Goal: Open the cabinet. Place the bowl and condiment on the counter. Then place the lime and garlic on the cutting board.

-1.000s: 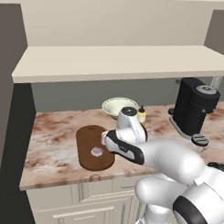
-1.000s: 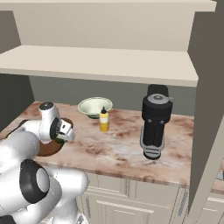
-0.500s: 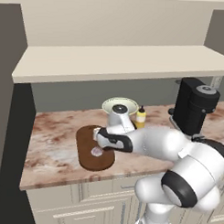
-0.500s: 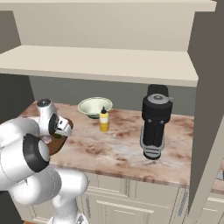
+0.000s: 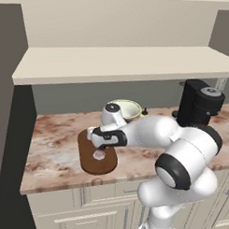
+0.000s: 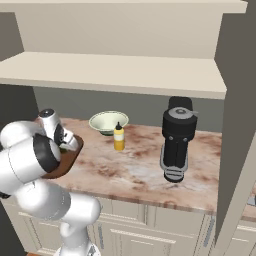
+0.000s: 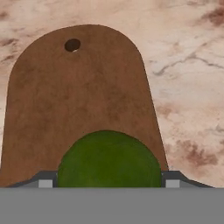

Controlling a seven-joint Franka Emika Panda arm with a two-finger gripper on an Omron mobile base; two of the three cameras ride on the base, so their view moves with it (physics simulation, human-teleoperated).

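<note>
Over the left end of the worktop, left base view: gripper (image 5: pixel 93 136) hangs low over the cutting board (image 5: pixel 97 158), which lies near the front edge of the counter (image 5: pixel 54 147). Garlic (image 5: pixel 99 154) rests on the board's middle, just below the hand. Bowl (image 5: pixel 126 109) sits behind the arm toward the back edge; dark coffee machine (image 5: pixel 199 104) at the right end. Cabinet (image 5: pixel 122 65) shelf runs above

Right base view: gripper (image 6: pixel 71 143) is above the board (image 6: pixel 62 162) at the left edge of the worktop. Bowl (image 6: pixel 108 121) and condiment (image 6: pixel 119 137) stand just beside each other mid-worktop, well apart from the board. Coffee machine (image 6: pixel 177 140) further right

Hand view: lime (image 7: pixel 109 158) fills the gap between the fingertips (image 7: pixel 45 180); gripper (image 7: pixel 109 181) jaws stand wide and pinch it on both flanks. Board (image 7: pixel 78 100) directly beyond, its hanging hole (image 7: pixel 72 44) at the far rounded end; counter (image 7: pixel 188 65) on either side

Handling, judged: lime is light, firm, smooth-skinned and round, so it can roll once freed. The hold across its widest girth looks right. Best set down low on bare board, clear of the garlic and away from the board's edges. Garlic light, papery, uneven; no need to touch it
</note>
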